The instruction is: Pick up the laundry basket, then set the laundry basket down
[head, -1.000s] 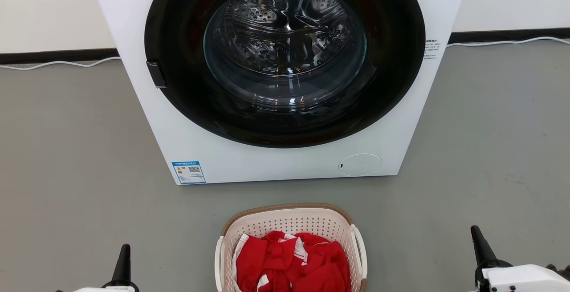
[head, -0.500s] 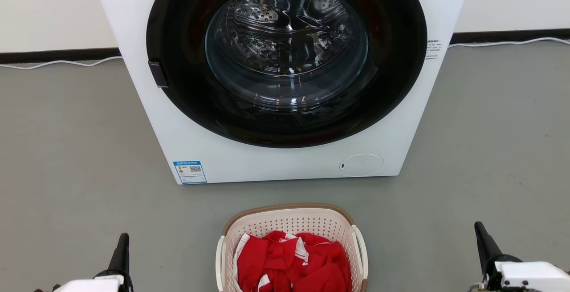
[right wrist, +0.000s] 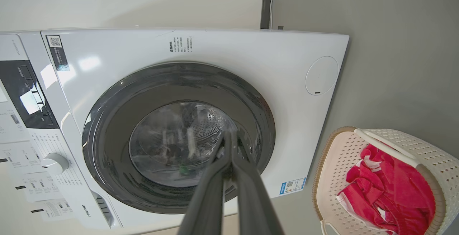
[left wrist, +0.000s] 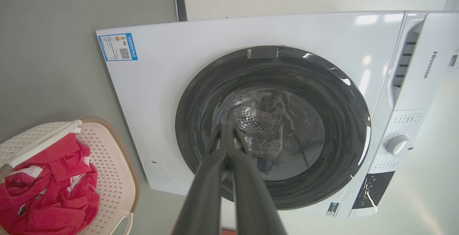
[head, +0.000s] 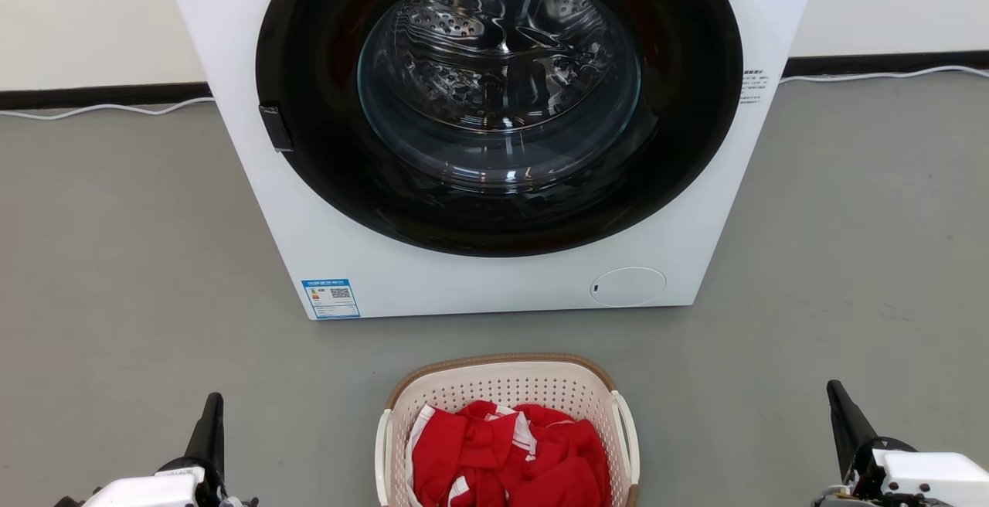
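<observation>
Laundry basket (head: 502, 387) seemingly runs lengthwise along the washer's front.

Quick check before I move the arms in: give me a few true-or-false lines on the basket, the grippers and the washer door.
1. The laundry basket stands on the floor in front of the washing machine. True.
2. The basket is empty. False: red clothes lie in it.
3. The left gripper and right gripper are shut and hold nothing. True.
4. The left gripper grips a basket handle. False: it is off to the basket's left, apart from it.
5. The washer stands open. False: its round glass door is closed.
</observation>
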